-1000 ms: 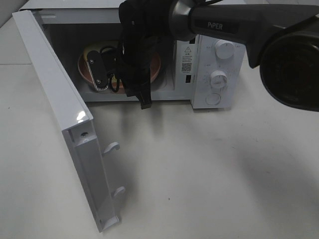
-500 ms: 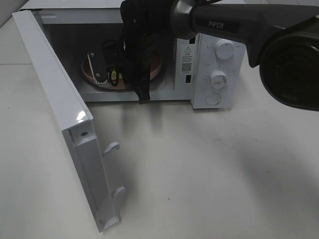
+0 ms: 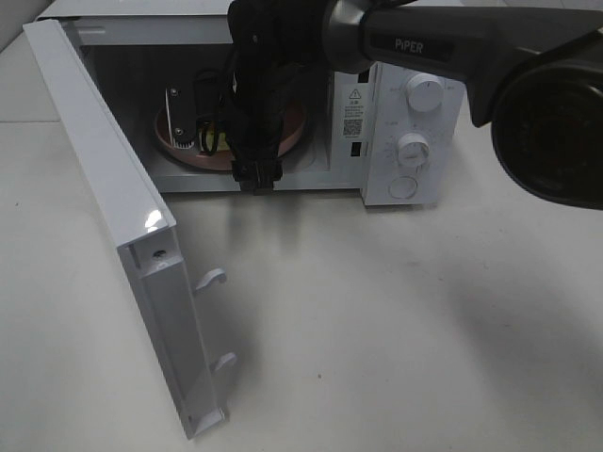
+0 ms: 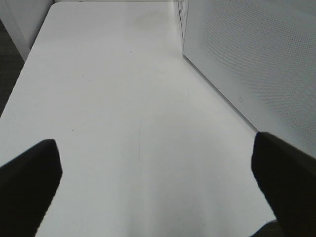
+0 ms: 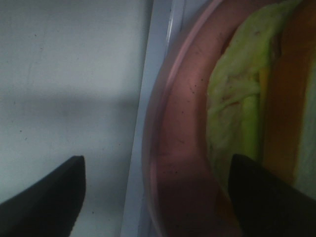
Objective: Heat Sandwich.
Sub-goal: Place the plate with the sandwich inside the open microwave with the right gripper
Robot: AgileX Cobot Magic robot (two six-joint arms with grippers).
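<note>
The sandwich [image 5: 237,94], with green-yellow filling and a brown crust, lies on the pink plate [image 5: 182,128] inside the open microwave [image 3: 405,122]. In the high view only a yellow-green sliver of the sandwich [image 3: 215,141] shows behind the right arm. My right gripper [image 5: 158,197] is open, and its dark fingers [image 5: 49,197] stand either side of the plate's rim without touching it. From above, the right gripper [image 3: 196,132] reaches into the oven cavity over the plate [image 3: 292,127]. My left gripper [image 4: 158,187] hangs open over bare table, holding nothing.
The microwave door [image 3: 113,217] is swung wide open toward the front left, its two latch hooks [image 3: 215,278] sticking out. Its perforated panel [image 4: 256,59] stands close beside my left gripper. The control knobs [image 3: 424,94] sit on the oven's right side. White table [image 3: 396,320] lies in front.
My right gripper has opened and let go of the plate. The plate with the sandwich has moved deeper into the microwave and now lies flat there. The left gripper has not moved.
</note>
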